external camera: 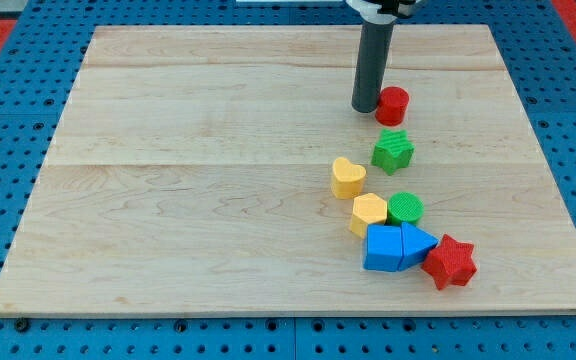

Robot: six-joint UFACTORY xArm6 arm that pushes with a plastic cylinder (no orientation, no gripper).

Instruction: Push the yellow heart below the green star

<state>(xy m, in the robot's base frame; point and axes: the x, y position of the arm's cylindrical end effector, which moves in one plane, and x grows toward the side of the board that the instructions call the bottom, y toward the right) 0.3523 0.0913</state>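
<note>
The yellow heart [347, 178] lies on the wooden board [188, 180], right of the middle. The green star [393, 150] sits just above and to the right of the heart, a small gap between them. My tip [365, 108] stands above both, close to the upper left of the green star and touching or nearly touching the red cylinder [392, 104] on its right.
Below the heart lie a yellow hexagon [368, 212] and a green cylinder [404, 209]. Under them sit a blue cube [382, 248], a blue triangle [417, 243] and a red star [450, 262], packed close together.
</note>
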